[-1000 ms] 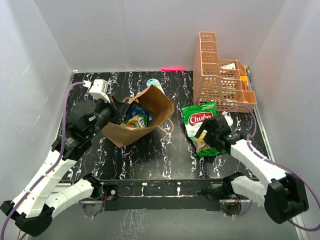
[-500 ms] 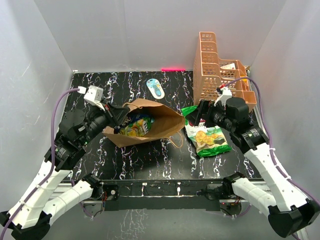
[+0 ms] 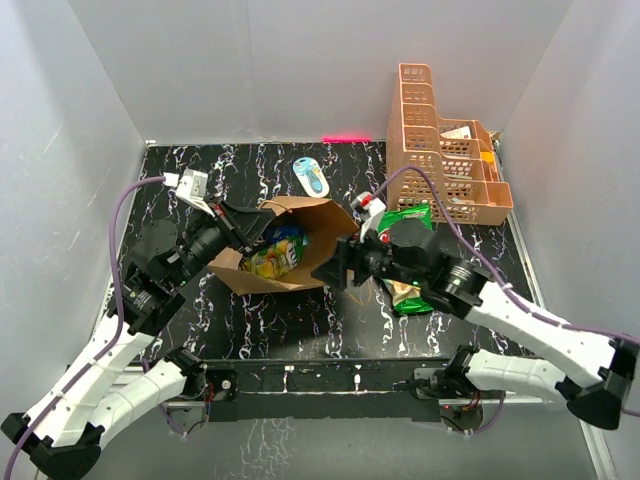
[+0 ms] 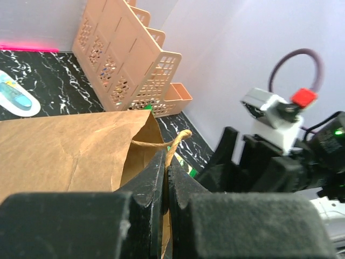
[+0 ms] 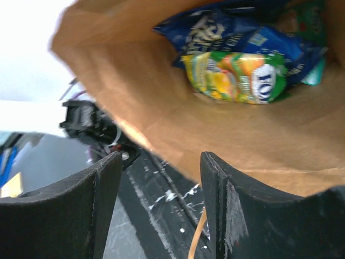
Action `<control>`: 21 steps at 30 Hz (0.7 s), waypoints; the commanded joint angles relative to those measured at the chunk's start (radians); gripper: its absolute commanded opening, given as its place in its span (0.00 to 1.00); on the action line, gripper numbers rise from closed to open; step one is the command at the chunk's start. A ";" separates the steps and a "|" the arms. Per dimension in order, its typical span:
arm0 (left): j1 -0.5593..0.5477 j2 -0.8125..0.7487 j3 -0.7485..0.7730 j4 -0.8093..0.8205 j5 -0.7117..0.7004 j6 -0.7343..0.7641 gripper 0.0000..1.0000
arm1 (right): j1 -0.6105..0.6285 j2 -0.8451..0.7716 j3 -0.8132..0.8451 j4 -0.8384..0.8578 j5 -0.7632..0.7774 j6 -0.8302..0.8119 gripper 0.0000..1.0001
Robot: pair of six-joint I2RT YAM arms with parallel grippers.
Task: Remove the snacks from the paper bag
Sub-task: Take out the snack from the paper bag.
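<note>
One snack lay out on the bench. The left claw pinched the paper bag by its handle. The right claw, released and empty, faced the mouth and likely needed to reach inside for the packets.

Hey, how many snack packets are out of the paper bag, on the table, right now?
1: the green-and-white packet lies right of the paper bag, partly under the right arm. More may be hidden.

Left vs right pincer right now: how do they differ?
Left pincer is shut, pinching the paper bag by its handle; right pincer is open, gripping nothing. Left holds the handle at the rim; right points into the mouth toward the snacks. Both are at the bag's opening.
</note>
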 commanded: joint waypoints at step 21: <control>0.001 0.064 0.177 -0.050 -0.037 0.213 0.00 | 0.470 0.499 -0.011 0.502 0.543 0.122 0.57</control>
